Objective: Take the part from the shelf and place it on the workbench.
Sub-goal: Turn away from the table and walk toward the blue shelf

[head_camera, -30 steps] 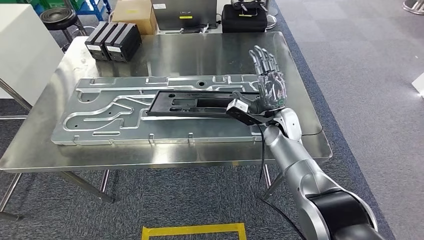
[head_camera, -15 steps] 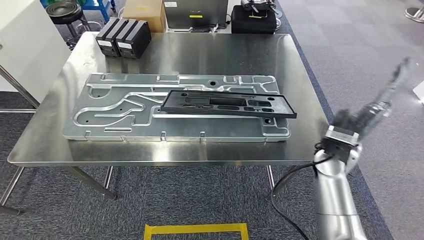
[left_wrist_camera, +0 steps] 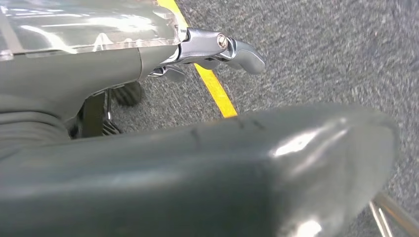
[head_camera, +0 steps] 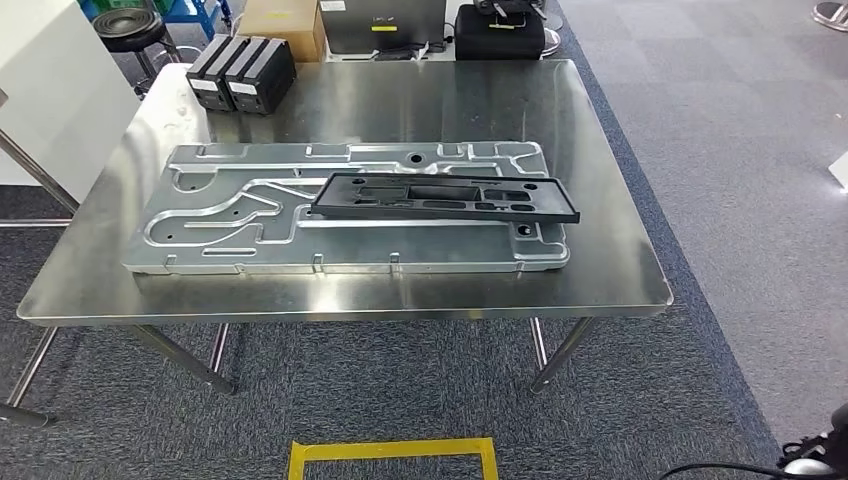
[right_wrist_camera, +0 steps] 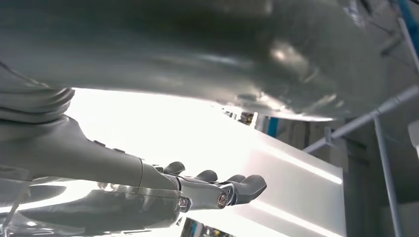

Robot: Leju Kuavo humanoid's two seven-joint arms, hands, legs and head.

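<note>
Part (head_camera: 445, 196) flat on plate (head_camera: 250, 215), workbench (head_camera: 610, 270) | right hand (right_wrist_camera: 148, 192) empty, fingers extended | left hand (left_wrist_camera: 207, 47) state unclear

Workshop: steel workbench (head_camera: 600, 270), machined metal plate (head_camera: 250, 215)

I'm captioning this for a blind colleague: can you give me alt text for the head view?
A long black part lies flat on a large machined metal plate on a steel workbench, with no robot hand near it. Two black boxes stand at the far left corner; yellow floor tape marks the near carpet.
</note>
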